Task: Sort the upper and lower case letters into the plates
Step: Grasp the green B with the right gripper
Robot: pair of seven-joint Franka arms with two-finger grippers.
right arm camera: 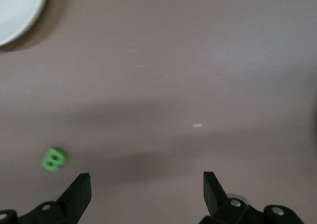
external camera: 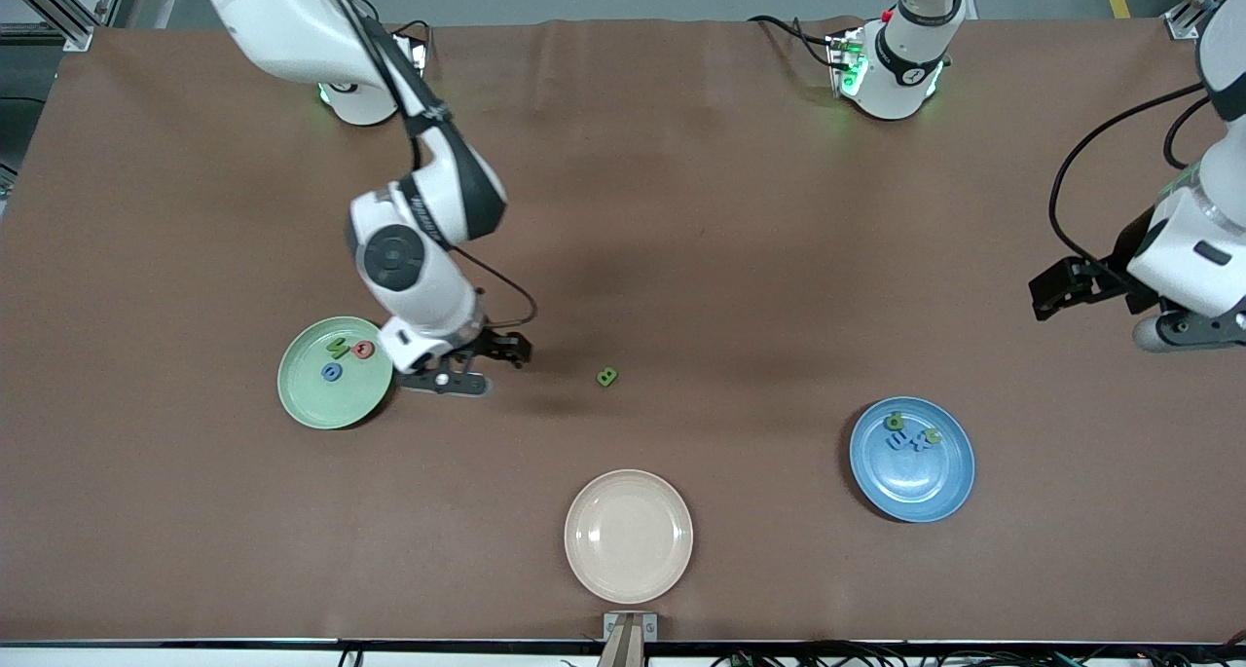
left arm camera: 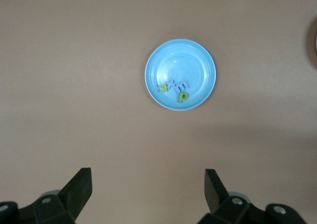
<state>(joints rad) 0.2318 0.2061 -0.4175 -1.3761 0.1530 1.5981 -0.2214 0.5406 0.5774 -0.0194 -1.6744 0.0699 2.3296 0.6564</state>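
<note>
Beside the mint green plate (external camera: 335, 373), which held three letters, the right gripper (external camera: 465, 367) hung with its fingers spread wide and empty, while a lone green B (external camera: 607, 377) lay on the bare table between that plate and the blue plate (external camera: 912, 460), which already held several letters. To do this step well, the right arm probably needed to centre over the B, drop straight and close gently on so small a piece. Over the table's left-arm end, the left gripper (left arm camera: 148, 196) waited, fingers apart.

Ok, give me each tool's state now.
Left gripper: open, empty, waiting at the left arm's end of the table.
Right gripper: open, empty, beside the green plate.
</note>
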